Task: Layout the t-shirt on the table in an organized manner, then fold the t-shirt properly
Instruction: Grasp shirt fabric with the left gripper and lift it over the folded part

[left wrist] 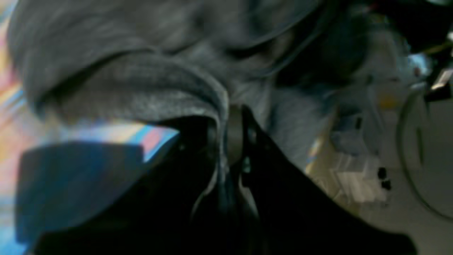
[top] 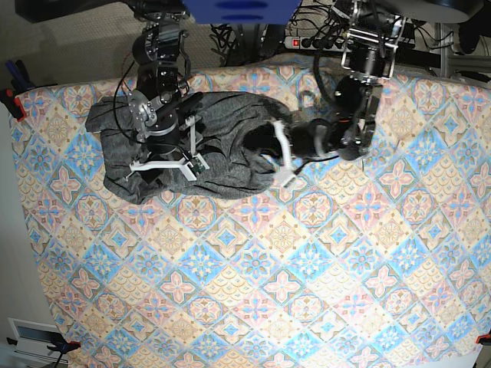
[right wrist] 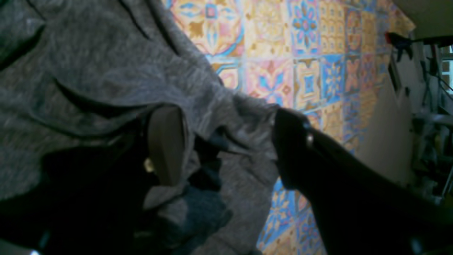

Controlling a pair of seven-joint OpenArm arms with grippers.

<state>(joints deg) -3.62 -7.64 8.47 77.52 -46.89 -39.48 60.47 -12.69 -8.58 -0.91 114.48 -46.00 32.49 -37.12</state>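
The dark-grey t-shirt (top: 222, 138) lies crumpled in a heap at the far left part of the table (top: 307, 291). My left gripper (top: 278, 157) is at the heap's right edge. In the left wrist view it (left wrist: 231, 141) is shut on a rolled fold of the t-shirt (left wrist: 141, 88). My right gripper (top: 164, 164) hovers low over the heap's left half. The right wrist view shows it (right wrist: 230, 145) open, the jaws spread wide, with wrinkled t-shirt (right wrist: 88, 71) cloth lying between and below the fingers (right wrist: 166, 141).
The patterned table (right wrist: 304, 71) stretches bare toward the front and right. A red clamp (top: 9, 100) grips its left edge. Cables and a power strip (top: 307, 42) run behind the far edge. A white box (top: 34, 337) sits off the front-left corner.
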